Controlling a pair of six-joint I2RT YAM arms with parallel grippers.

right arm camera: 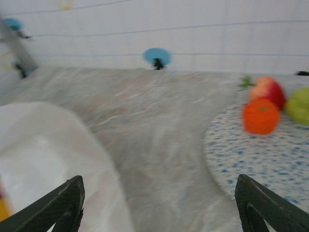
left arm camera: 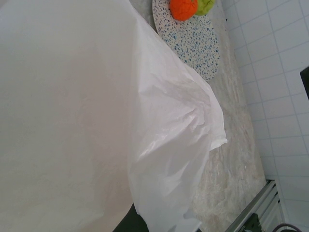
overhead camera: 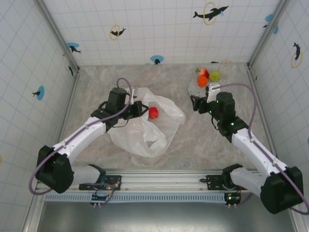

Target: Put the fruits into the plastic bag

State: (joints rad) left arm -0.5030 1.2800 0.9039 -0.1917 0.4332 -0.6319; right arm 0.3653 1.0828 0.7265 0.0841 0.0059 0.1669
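R fingers [right arm camera: 67, 203] apart & empty near plate [right arm camera: 251, 159], upper right: close squarely on orange fruit [right arm camera: 260, 116], lift clear, drop into plastic bag [overhead camera: 140, 137] mouth at centre by the red fruit [overhead camera: 153, 112]; L fingers [overhead camera: 138, 108] at bag rim, can't tell if clamped.

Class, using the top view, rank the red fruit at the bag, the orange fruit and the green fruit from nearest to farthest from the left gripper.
1. Red fruit, at the plastic bag, beside the left gripper.
2. Orange fruit, on the plate.
3. Green fruit, farther right on the plate.
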